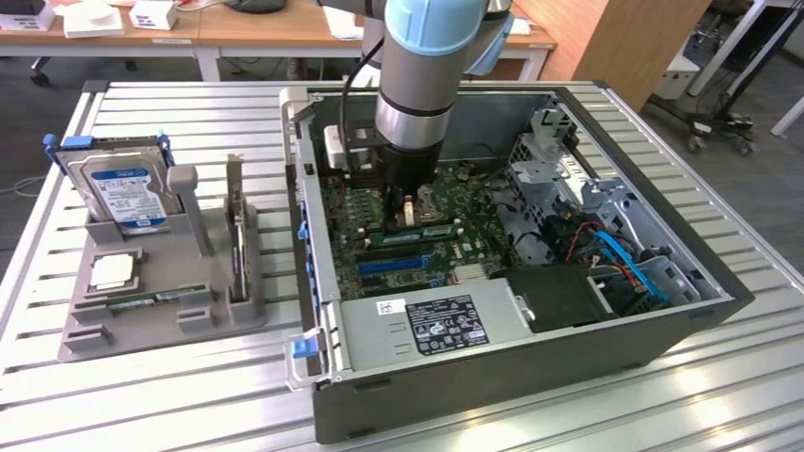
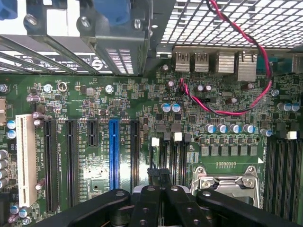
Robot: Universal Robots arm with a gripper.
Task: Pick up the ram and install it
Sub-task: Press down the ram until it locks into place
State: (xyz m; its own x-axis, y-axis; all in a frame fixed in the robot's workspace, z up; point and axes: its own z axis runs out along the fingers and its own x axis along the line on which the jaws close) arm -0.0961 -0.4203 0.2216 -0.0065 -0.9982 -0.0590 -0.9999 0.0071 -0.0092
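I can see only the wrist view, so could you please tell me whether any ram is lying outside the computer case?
Observer: Yes, a ram stick stands on its long edge in a grey holder, on the exterior view's left of the case.
Operator: Thank you. Does anything else stand in that holder?
Observer: A hard drive and an expansion card, both upright.
Operator: And where is the hand?
Observer: The hand is down inside the open case, shut, just above the motherboard. I cannot tell whether it holds anything.
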